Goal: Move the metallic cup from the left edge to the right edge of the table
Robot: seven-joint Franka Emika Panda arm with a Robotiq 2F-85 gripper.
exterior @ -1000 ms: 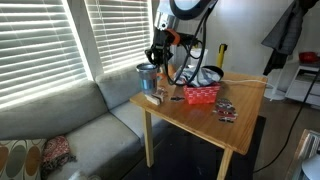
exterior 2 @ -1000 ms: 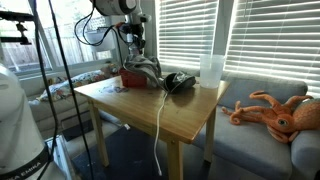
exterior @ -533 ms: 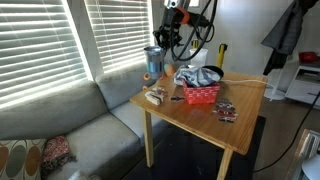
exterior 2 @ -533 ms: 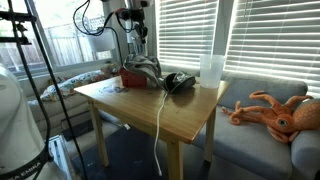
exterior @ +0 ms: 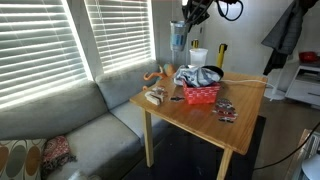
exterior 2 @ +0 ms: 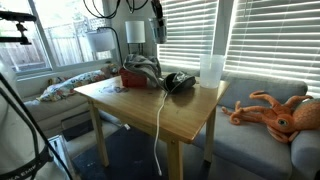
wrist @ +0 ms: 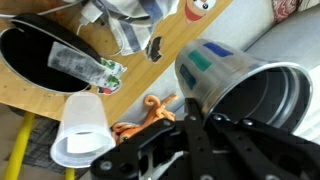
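The metallic cup [exterior: 178, 38] hangs in the air above the far edge of the table [exterior: 190, 118], held by my gripper [exterior: 192, 14], which is shut on its rim. In an exterior view the cup [exterior 2: 158, 31] is high over the table [exterior 2: 150, 108], under the gripper [exterior 2: 156, 10]. In the wrist view the cup [wrist: 232, 85] fills the right side, open mouth towards the camera, with the gripper [wrist: 190, 118] clamped on its rim. A white cup [wrist: 80, 130] stands below on the table.
On the table are a red basket [exterior: 202, 95] with cloth, a white cup [exterior: 198, 58], a black object [exterior 2: 178, 82] and a hanging cable [exterior 2: 160, 120]. A grey sofa [exterior: 70, 125] and window blinds surround it. An orange octopus toy [exterior 2: 270, 112] lies on the sofa.
My gripper has lifted the metallic cup off the table's edge and carried it up and sideways over the far side of the table, towards the white cup.
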